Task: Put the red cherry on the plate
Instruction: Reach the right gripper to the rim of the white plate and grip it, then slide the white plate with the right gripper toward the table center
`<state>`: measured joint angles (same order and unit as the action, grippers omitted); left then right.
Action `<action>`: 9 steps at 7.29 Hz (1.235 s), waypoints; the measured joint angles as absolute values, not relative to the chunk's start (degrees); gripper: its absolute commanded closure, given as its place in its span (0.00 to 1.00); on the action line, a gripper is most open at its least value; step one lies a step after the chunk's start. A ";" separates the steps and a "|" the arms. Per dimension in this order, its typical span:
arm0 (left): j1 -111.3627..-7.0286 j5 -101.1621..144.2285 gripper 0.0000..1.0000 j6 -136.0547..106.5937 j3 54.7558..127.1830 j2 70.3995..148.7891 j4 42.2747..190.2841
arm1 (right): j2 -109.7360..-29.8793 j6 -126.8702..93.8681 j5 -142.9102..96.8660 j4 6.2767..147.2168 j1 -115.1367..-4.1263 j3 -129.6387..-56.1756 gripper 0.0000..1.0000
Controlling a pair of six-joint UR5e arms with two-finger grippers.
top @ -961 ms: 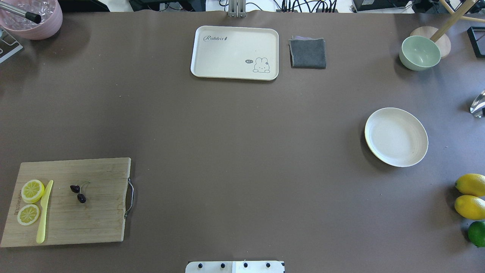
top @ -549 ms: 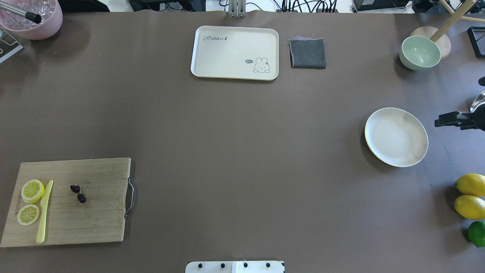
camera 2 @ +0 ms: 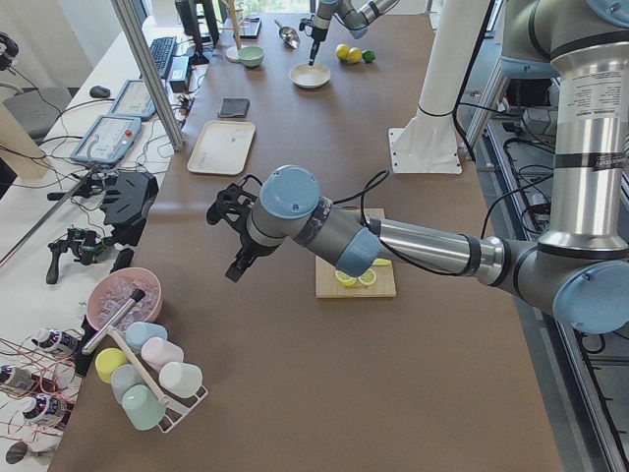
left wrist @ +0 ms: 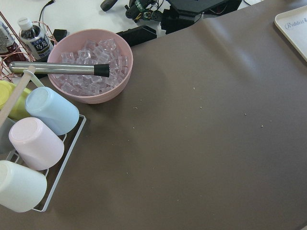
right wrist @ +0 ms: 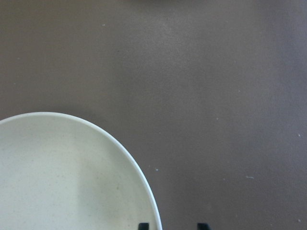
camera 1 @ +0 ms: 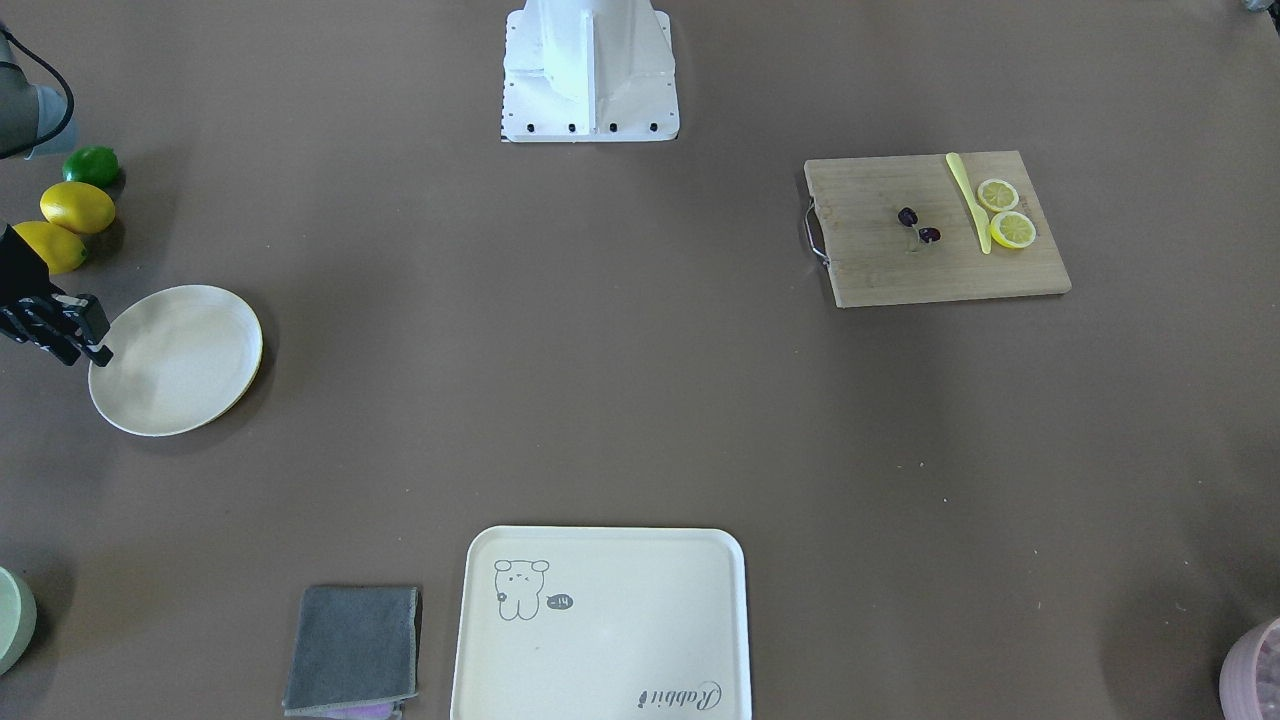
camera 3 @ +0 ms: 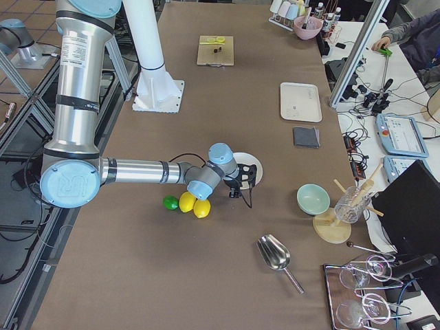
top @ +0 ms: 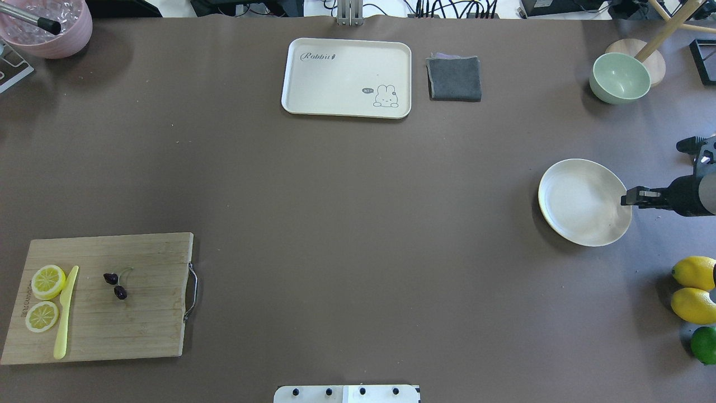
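The red cherry [top: 116,284] [camera 1: 918,226], a dark joined pair, lies on the wooden cutting board [top: 140,324] at the near left. The cream plate [top: 582,204] [camera 1: 175,360] [right wrist: 62,177] sits empty at the right. My right gripper [top: 624,198] [camera 1: 88,338] [right wrist: 172,226] hovers at the plate's right rim, open and holding nothing. In the right wrist view one fingertip [right wrist: 143,225] is over the rim and the other is over the table. My left gripper [camera 2: 218,206] shows only in the exterior left view, above the table's far-left part; whether it is open or shut I cannot tell.
Two lemon slices [top: 45,296] and a yellow knife [top: 65,313] share the board. A rabbit tray [top: 347,77], grey cloth [top: 454,78] and green bowl [top: 620,77] line the far side. Lemons [top: 693,288] and a lime [top: 703,345] lie near right. A pink ice bowl [left wrist: 88,64] stands far left.
My right gripper has come in from the right edge and moved leftwards to the plate's rim. The cherry and plate have not moved.
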<state>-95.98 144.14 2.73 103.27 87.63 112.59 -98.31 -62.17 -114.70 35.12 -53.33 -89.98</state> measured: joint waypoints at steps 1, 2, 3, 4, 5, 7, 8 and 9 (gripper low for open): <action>-95.98 144.14 0.01 2.73 103.27 87.63 112.59 | -98.32 -62.40 -114.69 34.96 -53.11 -90.09 1.00; -95.98 144.14 0.01 2.70 103.27 87.63 112.59 | -98.21 -62.51 -114.73 34.93 -52.95 -90.22 1.00; -95.98 144.14 0.01 2.67 103.30 87.63 112.59 | -97.89 -62.83 -114.87 35.04 -52.84 -90.53 1.00; -95.98 144.14 0.02 2.65 103.33 87.63 112.59 | -97.28 -63.90 -115.09 35.28 -52.78 -91.42 1.00; -95.98 144.14 0.02 2.64 103.34 87.63 112.59 | -96.21 -66.28 -115.35 35.56 -52.56 -92.84 1.00; -95.98 144.16 0.01 2.08 103.39 87.63 112.59 | -91.52 -73.89 -115.15 39.47 -50.24 -97.14 1.00; -95.98 144.20 0.02 1.75 103.42 87.62 112.59 | -87.35 -78.39 -113.08 44.96 -47.19 -100.03 1.00; -95.98 144.22 0.01 1.59 103.43 87.63 112.59 | -82.23 -83.17 -108.97 51.82 -42.84 -102.36 1.00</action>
